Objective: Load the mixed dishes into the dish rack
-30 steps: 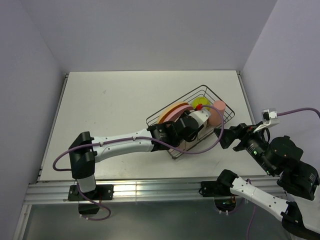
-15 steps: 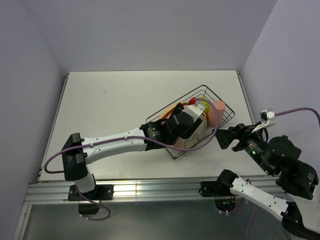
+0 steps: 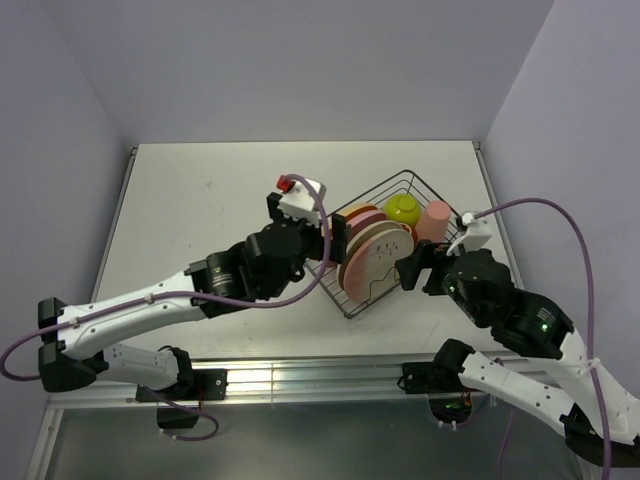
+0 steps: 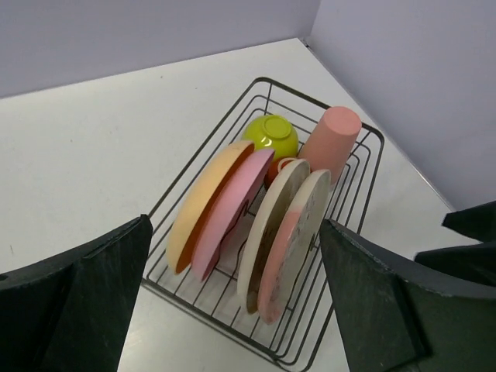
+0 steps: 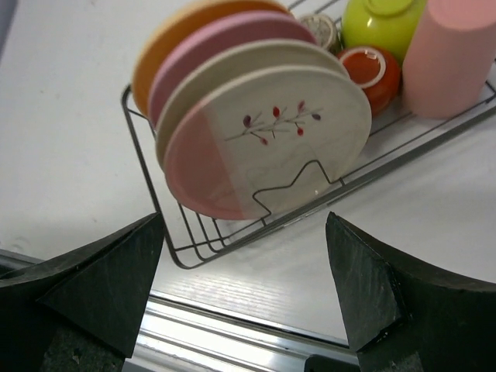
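Inside the dish rack (image 4: 209, 146), on the bench (image 4: 93, 139): four plates (image 4: 267, 225) on edge, lime bowl (image 4: 271, 136), salmon cup (image 4: 332, 139).
Stiff, glazed, chippable, likely slippery; grip a plate by its top rim. Both arms' jaws gape empty nearby.

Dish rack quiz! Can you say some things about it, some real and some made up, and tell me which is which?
1. The orange plate, pink plate, cream plate and twig-patterned plate all stand on edge in the dish rack. True.
2. The twig-patterned plate is in the middle of the row. False: it is at one end, beside the cream plate.
3. The lime-green bowl sits bottom up in the rack. True.
4. The left gripper holds the salmon cup. False: the gripper is open and empty, and the cup stands upside down in the rack.
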